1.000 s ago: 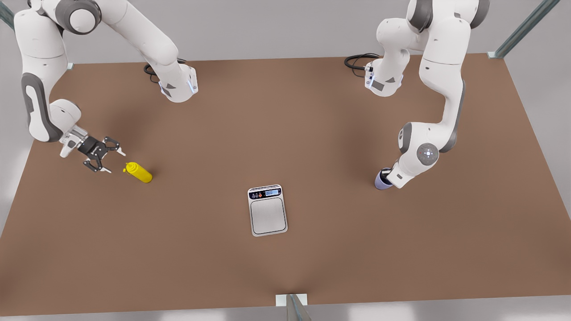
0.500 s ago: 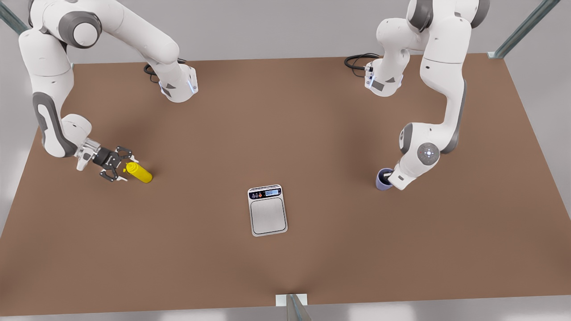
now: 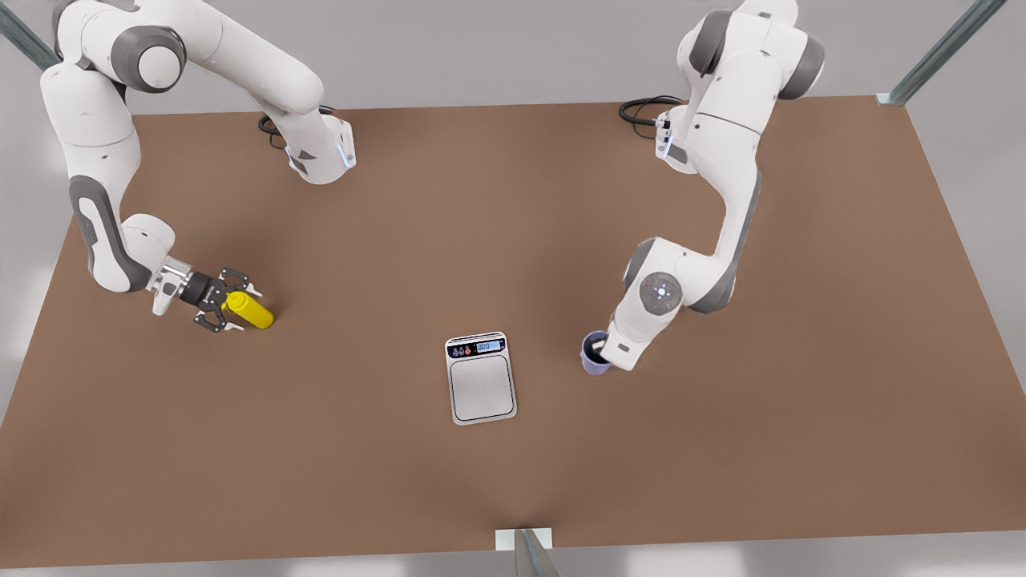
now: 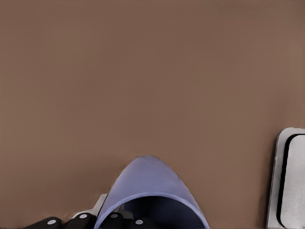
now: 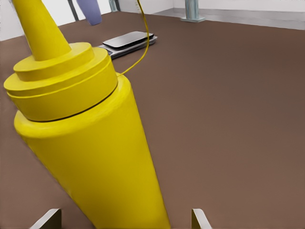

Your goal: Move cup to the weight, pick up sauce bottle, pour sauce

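A brown desk (image 3: 497, 240) fills the scene, set against a plain grey-white wall, with metal frame posts at its far corners and one at the middle of the near edge. Two white arms are mounted at the far side of the desk, each with a black cable coiled at its base.

The right claw (image 3: 226, 310) is at the front view's left, low over the desk. Its black fingers (image 3: 234, 276) are spread open on either side of the sauce bottle (image 3: 250, 311), around its body well below the nozzle. In the right wrist view the two fingertips (image 5: 46, 220) stand apart from the bottle's sides, so the bottle is straddled but not clamped. The bottle stands on the desk.

The left claw (image 4: 95, 223) is at the front view's right, just beside the weight (image 3: 481, 377). It grasps the cup (image 3: 595, 353), with one finger reaching into the cup's dark interior in the front view. The cup is near the weight's right edge as seen in the front view and is not on its plate. Whether the cup touches the desk cannot be determined.

Count: one cup, one weight with a lit display, one sauce bottle, two arms.
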You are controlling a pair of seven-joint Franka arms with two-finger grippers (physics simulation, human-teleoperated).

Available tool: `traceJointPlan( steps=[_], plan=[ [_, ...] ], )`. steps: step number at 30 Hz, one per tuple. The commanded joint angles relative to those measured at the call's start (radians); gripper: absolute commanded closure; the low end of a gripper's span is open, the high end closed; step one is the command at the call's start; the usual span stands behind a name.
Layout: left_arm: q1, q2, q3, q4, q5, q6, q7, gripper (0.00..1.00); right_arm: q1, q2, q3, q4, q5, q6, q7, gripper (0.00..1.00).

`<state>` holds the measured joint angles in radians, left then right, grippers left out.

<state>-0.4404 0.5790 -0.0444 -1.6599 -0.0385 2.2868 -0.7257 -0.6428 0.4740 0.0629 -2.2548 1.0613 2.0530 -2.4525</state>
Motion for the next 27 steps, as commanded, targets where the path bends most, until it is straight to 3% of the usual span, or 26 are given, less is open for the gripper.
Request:
traceJointPlan(
  steps=[1, 7, 16, 17, 18, 20, 22, 23, 24, 27],
  plan=[
    [-0.003, 0.008, 0.000, 0.012, -0.063, -0.001, -0.009, 0.79, 0.000, 0.000, 0.000, 0.000, 0.000, -0.005, 0.000, 0.00],
    [-0.093, 0.185, 0.000, 0.348, -0.100, -0.158, -0.184, 0.79, 0.002, 0.002, 0.009, 0.001, 0.000, -0.005, -0.017, 0.00],
    [-0.224, 0.407, -0.012, 0.683, -0.098, -0.144, -0.402, 0.79, 0.002, 0.008, 0.025, 0.001, 0.000, -0.007, -0.040, 0.01],
    [-0.224, 0.417, -0.014, 0.683, -0.098, -0.141, -0.405, 0.79, 0.002, 0.008, 0.025, 0.001, 0.000, -0.007, -0.039, 0.17],
    [-0.225, 0.423, -0.014, 0.683, -0.095, -0.122, -0.406, 0.79, 0.002, 0.009, 0.025, 0.001, 0.000, -0.007, -0.039, 0.23],
    [-0.228, 0.433, -0.014, 0.683, -0.092, -0.075, -0.406, 0.63, 0.000, 0.009, 0.025, 0.001, 0.000, -0.007, -0.039, 0.32],
    [-0.227, 0.443, -0.014, 0.692, -0.092, -0.061, -0.408, 0.55, 0.000, 0.009, 0.025, 0.001, 0.000, -0.007, -0.039, 0.34],
    [-0.228, 0.444, -0.014, 0.700, -0.092, -0.059, -0.411, 0.46, 0.000, 0.009, 0.025, 0.001, 0.000, -0.007, -0.037, 0.35],
    [-0.227, 0.444, -0.014, 0.700, -0.090, -0.049, -0.409, 0.29, 0.000, 0.009, 0.025, 0.001, 0.000, -0.008, -0.037, 0.37],
    [-0.227, 0.444, -0.014, 0.698, -0.089, -0.047, -0.408, 0.28, -0.002, 0.009, 0.025, 0.003, 0.000, -0.021, -0.037, 0.39]
  ],
)
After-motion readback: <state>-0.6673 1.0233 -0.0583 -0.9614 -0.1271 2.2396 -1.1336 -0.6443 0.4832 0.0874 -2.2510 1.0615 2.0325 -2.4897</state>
